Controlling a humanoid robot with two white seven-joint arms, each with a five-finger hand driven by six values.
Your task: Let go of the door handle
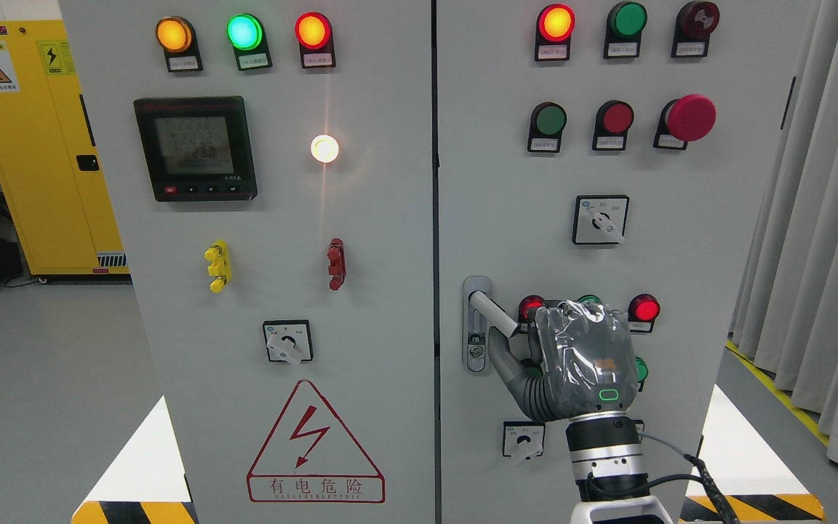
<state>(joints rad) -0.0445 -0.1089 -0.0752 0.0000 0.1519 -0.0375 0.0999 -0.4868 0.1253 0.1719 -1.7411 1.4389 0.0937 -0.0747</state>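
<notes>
Head view: right hand (585, 360) up from bottom right, at right cabinet door (681, 262). Door handle (492, 311) swung out from its plate, left of hand, low on door. Thumb along handle; fingers hidden behind hand's back, cannot tell whether curled or spread. Release looks not yet done: hand remains at handle, withdrawal left. Left hand absent.

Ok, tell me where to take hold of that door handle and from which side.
Grip the free end of the door handle, the white lever angling down and right from its grey base plate. That end stands clear of the cabinet door, so fingers can wrap it. Come from the right and below, as the right hand is placed now, probably avoiding the pivot.
</notes>
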